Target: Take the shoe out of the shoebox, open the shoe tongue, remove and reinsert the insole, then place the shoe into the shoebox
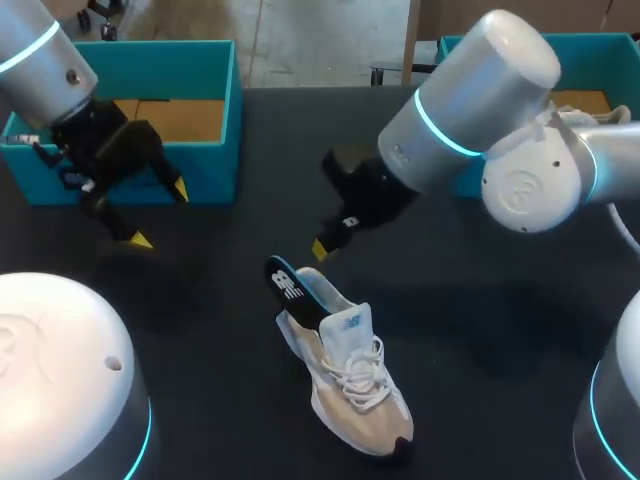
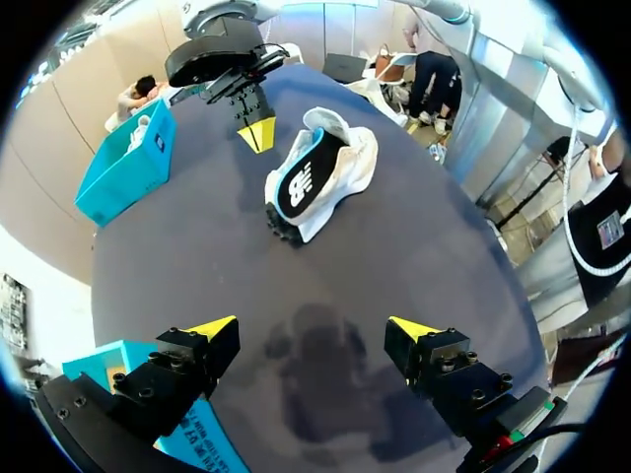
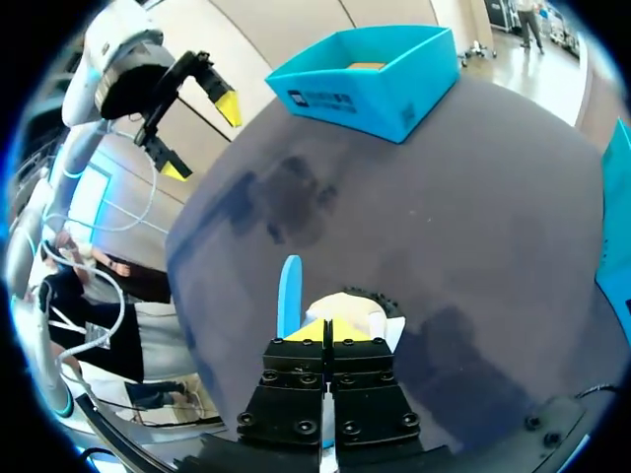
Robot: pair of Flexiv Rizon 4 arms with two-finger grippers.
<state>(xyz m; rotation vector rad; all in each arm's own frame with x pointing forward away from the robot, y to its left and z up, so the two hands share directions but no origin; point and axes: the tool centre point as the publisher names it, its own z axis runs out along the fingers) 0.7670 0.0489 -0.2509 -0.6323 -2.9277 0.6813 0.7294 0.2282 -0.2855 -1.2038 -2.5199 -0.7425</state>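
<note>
From the head view, the shoe (image 1: 350, 375) lies on the tabletop (image 1: 500, 330) toward its near edge. It is out of the box (image 1: 215, 165) at the far left corner, which suits work on its inside. The insole (image 1: 290, 288) juts up from the heel, partly out, so I judge the insole step to be in hand. The right end effector (image 1: 320, 248) hangs just over the insole, apart from it. The left end effector (image 1: 160, 215) hovers before the box, fingers apart, likely to keep out of the way. In the left wrist view its own fingers are spread with nothing between them, and the shoe is well ahead. In the right wrist view that arm's fingers are pressed together and empty, with the insole's blue edge just beside them, perhaps lined up to push or regrip it.
</note>
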